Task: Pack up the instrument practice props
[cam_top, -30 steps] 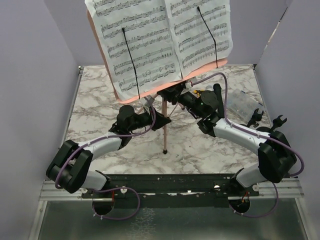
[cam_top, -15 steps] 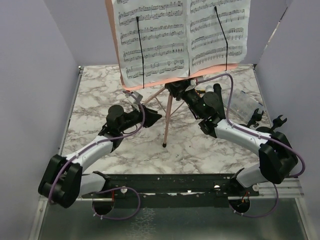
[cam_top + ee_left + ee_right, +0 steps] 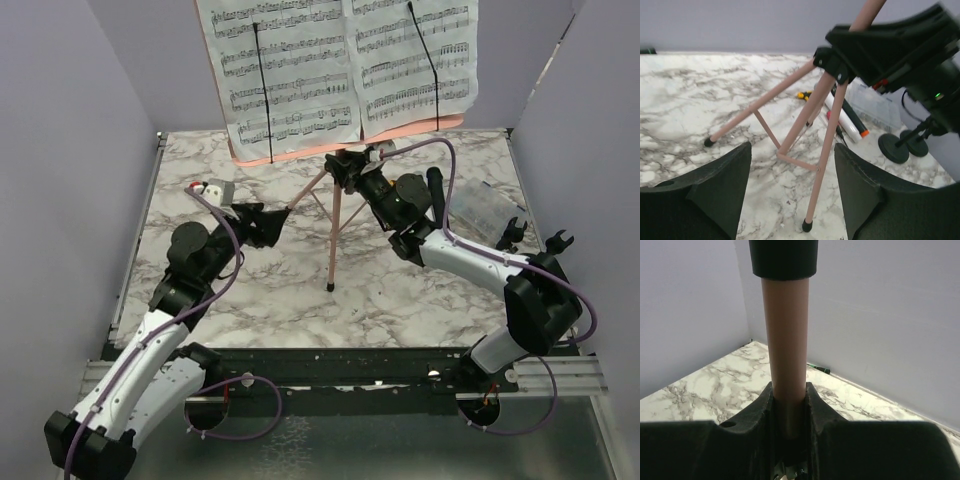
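The pink tripod music rest (image 3: 335,230) stands mid-table, with the white sheet-music pages (image 3: 335,70) clipped to its board. My right gripper (image 3: 350,170) is shut on the pink pole (image 3: 787,340) just above the leg hub. Left of the legs, my left gripper (image 3: 280,220) is open and touches nothing. In the left wrist view the near leg (image 3: 827,160) shows between the left gripper's (image 3: 792,195) black fingers (image 3: 715,190). Behind the legs lie a white microphone (image 3: 842,120) and a black microphone (image 3: 852,114). Two black round-based holders (image 3: 895,147) stand to the right.
A clear plastic compartment box (image 3: 485,205) lies at the right rear, with the holders (image 3: 515,235) beside it. A small yellow-and-black tool (image 3: 801,95) lies behind the legs. Purple walls close the table on three sides.
My left gripper has opened, let go of the tripod and drawn back to the left. The music rest, held by the right gripper, went from tilted to nearly upright.
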